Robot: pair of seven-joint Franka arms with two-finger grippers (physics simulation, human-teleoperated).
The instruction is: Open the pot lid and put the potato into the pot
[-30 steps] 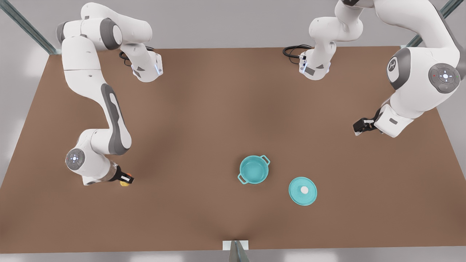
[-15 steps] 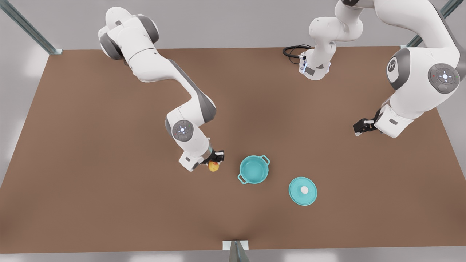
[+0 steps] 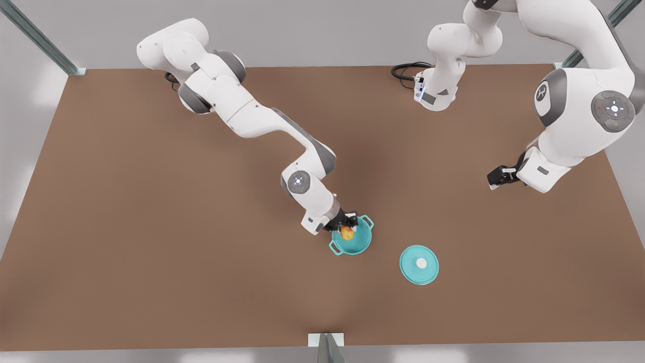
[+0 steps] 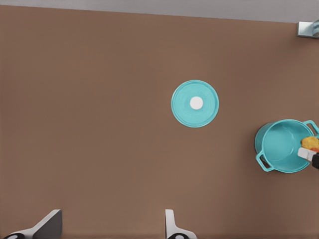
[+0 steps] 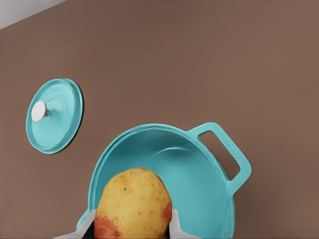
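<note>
From the front view, the right end effector (image 3: 346,228) hangs over the rim of the pot (image 3: 351,236), on the side toward the far-left corner of the bench (image 3: 126,212), with the potato (image 3: 347,233) pinched between its fingers and already above the teal opening. The pot lid (image 3: 419,264) lies flat on the bench, knob up, apart from the pot on the side toward the near-right corner, so the pot stands open. The left end effector (image 3: 495,177) waits near the bench's right edge, well away from both; I cannot tell from here how its fingers are set. In the left wrist view, that end effector's fingers (image 4: 172,226) stand spread with only bare bench between them, the pot lid (image 4: 195,103) and pot (image 4: 285,146) far off, and the potato (image 4: 310,143) at the pot's rim. In the right wrist view, the potato (image 5: 133,204) sits clamped between the two fingers (image 5: 177,226), long axis running across the grip, with the pot (image 5: 199,169) directly beneath. By my reckoning the drop is straight down: let go and it lands inside, though a nudge toward the pot's middle would be safer.
</note>
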